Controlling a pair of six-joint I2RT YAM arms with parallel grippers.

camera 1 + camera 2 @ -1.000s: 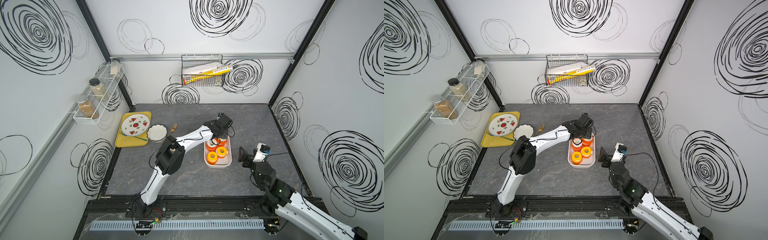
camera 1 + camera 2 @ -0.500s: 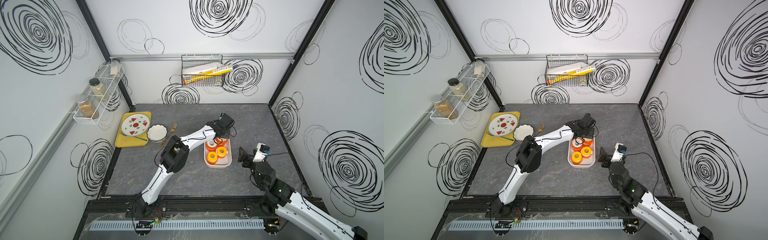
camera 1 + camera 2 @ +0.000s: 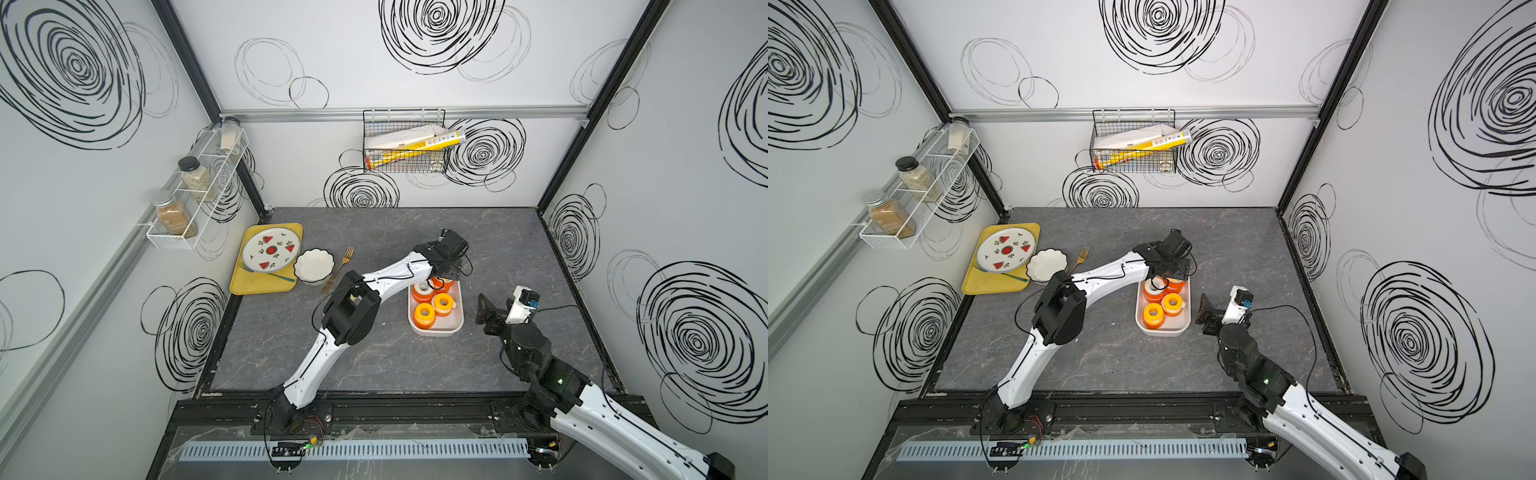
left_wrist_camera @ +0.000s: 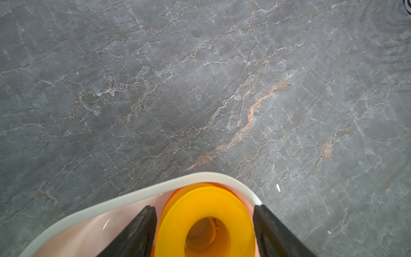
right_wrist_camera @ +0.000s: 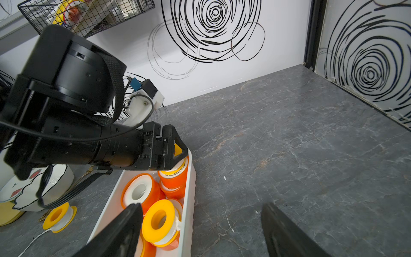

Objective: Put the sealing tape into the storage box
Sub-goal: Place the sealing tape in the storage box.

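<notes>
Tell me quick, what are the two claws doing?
Left claw: around a yellow tape roll in the box; cannot tell if it grips.
Right claw: open, holding nothing.

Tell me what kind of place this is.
Probably a robot test cell staged as a kitchen corner: swirl-printed wall panels enclose a stone-look tabletop, with a spice rack, a wire basket and a plate on a yellow tray.
</notes>
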